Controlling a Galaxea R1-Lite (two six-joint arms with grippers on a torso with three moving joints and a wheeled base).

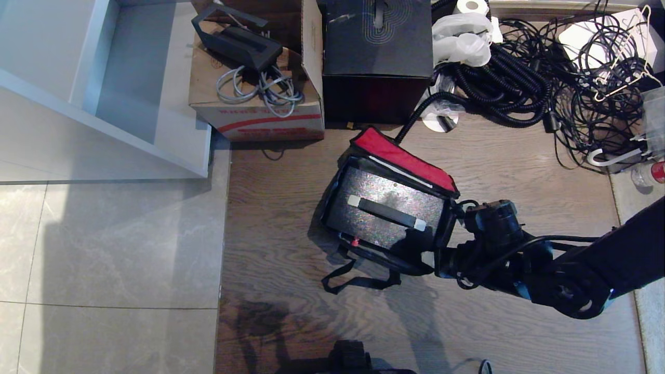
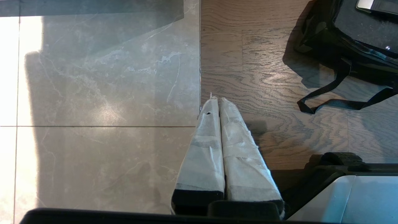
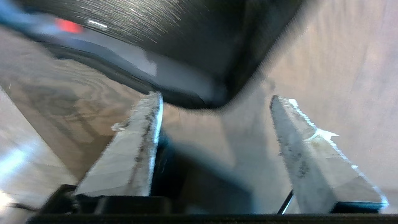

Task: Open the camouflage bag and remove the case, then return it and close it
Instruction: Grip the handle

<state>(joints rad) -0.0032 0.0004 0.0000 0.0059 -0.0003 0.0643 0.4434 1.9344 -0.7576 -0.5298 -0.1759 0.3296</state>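
On wood flooring, frame center: camouflage bag (image 1: 363, 244) unzipped, lid (image 1: 405, 158) flipped back, case (image 1: 384, 210) inside; right gripper (image 3: 214, 102) spread, empty, beside its corner. Closing left; left gripper (image 2: 219, 104) pressed together.

cardboard box (image 1: 257, 98), black cube box (image 1: 377, 57), cables (image 1: 545, 78)

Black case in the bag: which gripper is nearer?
Right. The right gripper is at the camouflage bag's corner beside the case, jaws apart. The left gripper hangs over the floor, off to the side.
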